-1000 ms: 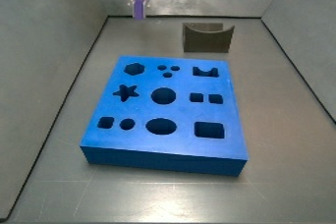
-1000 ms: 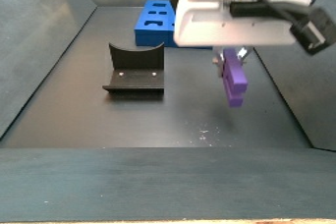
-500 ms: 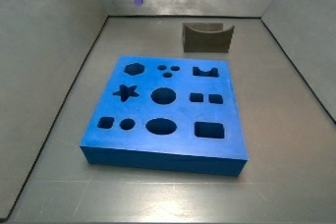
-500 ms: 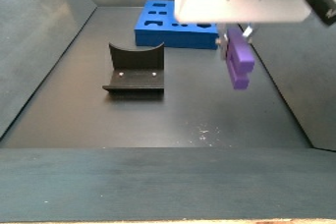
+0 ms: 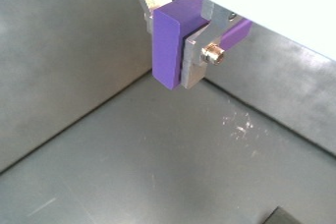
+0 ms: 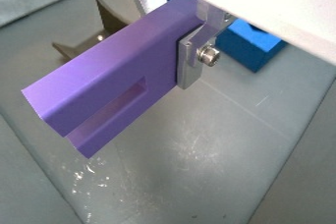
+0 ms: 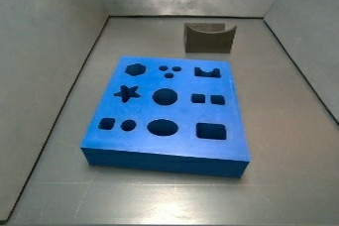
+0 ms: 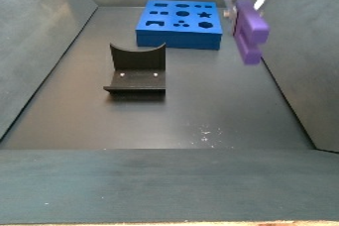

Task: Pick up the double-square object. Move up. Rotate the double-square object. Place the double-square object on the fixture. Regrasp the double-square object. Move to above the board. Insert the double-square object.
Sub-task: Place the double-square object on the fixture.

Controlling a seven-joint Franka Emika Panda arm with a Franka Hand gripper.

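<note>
Double-square object, one small light-purple plastic block, hangs high above the tabletop, pinched between the silver plates of the pincer, likely lifted clear for rotating. Below wait one dark olive-grey fixture at left and one large blue board farther back.

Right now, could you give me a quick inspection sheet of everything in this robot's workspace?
Surface: dark grey floor, faint scuffs, walled in.
Job's things: purple block held in the air, clear of the floor; blue board flat on the floor, cut-outs empty; fixture standing empty.
Clutter: nothing seen.
Gripper: gripper up high, shut on the block; silver fingers clamp its sides.
Cables: nothing seen.
Surroundings: grey walls around the floor.
</note>
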